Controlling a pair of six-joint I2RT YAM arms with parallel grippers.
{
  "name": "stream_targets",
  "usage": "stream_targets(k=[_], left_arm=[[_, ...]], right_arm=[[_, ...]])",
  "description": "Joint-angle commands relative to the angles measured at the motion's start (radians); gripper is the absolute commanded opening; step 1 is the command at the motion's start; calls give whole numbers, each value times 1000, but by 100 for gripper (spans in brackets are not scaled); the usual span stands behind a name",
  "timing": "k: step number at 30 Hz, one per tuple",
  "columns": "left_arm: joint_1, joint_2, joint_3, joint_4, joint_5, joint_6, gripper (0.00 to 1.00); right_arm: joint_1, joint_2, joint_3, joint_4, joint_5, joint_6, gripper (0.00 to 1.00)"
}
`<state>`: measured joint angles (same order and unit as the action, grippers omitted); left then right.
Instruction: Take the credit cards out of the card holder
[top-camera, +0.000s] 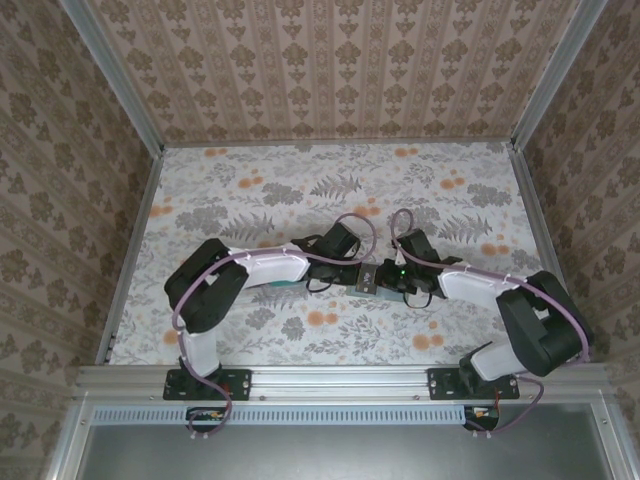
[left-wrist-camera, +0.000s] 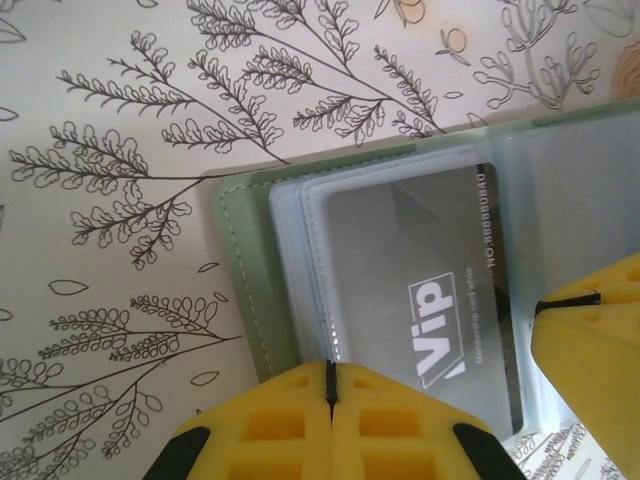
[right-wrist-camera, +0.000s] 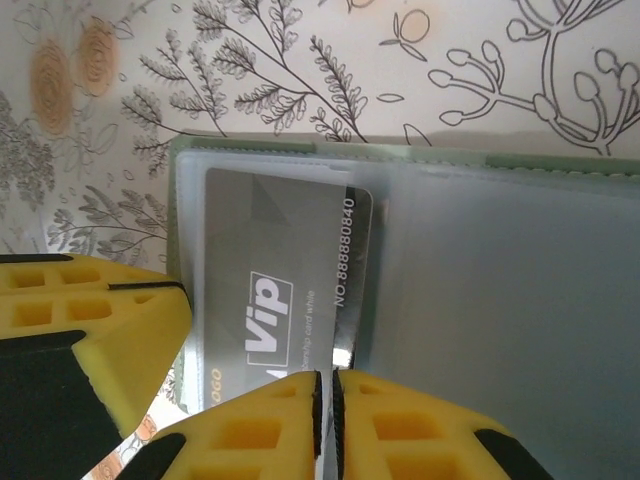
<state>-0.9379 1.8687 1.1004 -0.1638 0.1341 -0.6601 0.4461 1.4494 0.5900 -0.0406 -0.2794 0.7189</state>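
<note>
1 credit card (right-wrist-camera: 280, 270) sits pinched in the right gripper (right-wrist-camera: 328, 400); the left gripper (left-wrist-camera: 330, 385) clamps the card holder (left-wrist-camera: 240, 270).

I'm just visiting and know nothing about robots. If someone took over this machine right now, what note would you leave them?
Left end effector: shut, pinching the edge of the card holder, which lies open on the table.
Right end effector: closed on the edge of the grey Vip credit card, apparently gripping it.
Done: holder open and pinned.
Left to do: the card is not yet out of its clear sleeve; pull it free, then check the other sleeves.
</note>
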Motion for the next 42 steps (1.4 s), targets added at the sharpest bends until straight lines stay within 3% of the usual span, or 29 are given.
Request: stream_targets(k=[1,9,21,42], left_arm=[[-13,28,31,-18,-7,-20,0],[-18,44,23,-69,-30,-43,0],[-21,37,32,-93,-39,-38,0],[-40,31,116,-111,-13,2,0]], right_arm=[[6,31,37,-4,-23,22,15],[6,59,57,-76,34,26,18],[5,-29,50,-123,49,12,19],[-6,62,52,-100,43,20,18]])
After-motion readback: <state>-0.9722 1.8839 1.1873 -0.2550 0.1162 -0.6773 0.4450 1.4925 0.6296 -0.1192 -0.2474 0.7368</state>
